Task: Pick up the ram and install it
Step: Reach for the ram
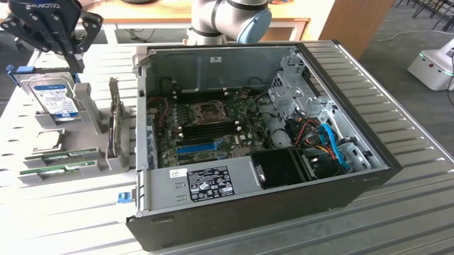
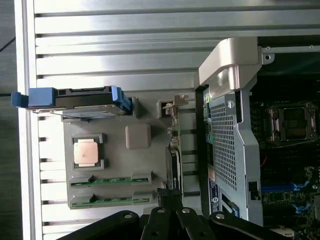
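While the ram (image 1: 67,155) is lying untouched in the grey tray (image 1: 57,179) beside the open computer case (image 1: 234,223), the gripper (image 1: 74,61) is hovering over the tray, jaws clenched on nothing; pick-up and install are both waiting.

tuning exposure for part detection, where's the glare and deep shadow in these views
Exterior view: glare washes out the ribbed silver metal table beside the thin green ram sticks; the open black computer case is shadowed inside. Wrist view: bright bands streak the table; the dark green motherboard is dim.
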